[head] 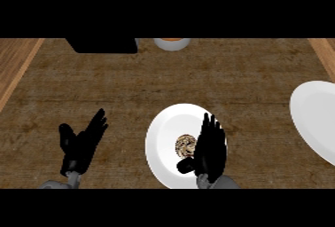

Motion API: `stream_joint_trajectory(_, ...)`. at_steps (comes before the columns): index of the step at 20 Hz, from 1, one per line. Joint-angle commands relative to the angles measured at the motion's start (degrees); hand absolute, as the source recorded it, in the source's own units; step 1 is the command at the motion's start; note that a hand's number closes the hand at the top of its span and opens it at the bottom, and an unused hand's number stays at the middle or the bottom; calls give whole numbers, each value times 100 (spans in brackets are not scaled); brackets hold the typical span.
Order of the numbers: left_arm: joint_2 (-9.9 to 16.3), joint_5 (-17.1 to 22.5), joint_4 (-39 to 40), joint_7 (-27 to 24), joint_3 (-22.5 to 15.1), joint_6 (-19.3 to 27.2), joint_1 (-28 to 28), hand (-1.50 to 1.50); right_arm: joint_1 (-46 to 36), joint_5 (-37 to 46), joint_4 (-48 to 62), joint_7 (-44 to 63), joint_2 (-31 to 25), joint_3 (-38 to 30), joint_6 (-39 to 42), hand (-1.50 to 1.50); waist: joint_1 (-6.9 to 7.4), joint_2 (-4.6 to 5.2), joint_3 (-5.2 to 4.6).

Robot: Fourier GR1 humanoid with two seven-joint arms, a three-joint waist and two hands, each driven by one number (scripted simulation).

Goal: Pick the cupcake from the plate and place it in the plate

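While no writing shows, right hand [211, 148] open beside cupcake [186, 146] on near plate [163, 133], perhaps touching, left hand [82, 144] open.

Count on the tabletop [163, 75]: two plates, one cupcake, two hands.

Two white plates: one plate [163, 133] near the middle, a second plate [314, 115] cut by the right edge. One cupcake [184, 145], on the middle plate. Two black hands: left hand [82, 142] and right hand [211, 148]. At the far edge, one black box [101, 44] and one small white bowl [172, 43] with orange inside.
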Motion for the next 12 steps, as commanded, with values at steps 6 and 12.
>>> stream_joint_trajectory(6, -86, -95, -307, 210, 169, -13, 68, 0, -769, -413, 1180, 680, 73, 305, -395, 150, -2, -8, 1)
stream_joint_trajectory(12, 40, -45, 68, 49, 436, -432, 17, 0, -770, -85, 1331, 816, 73, 592, -637, 150, -15, -6, -1)
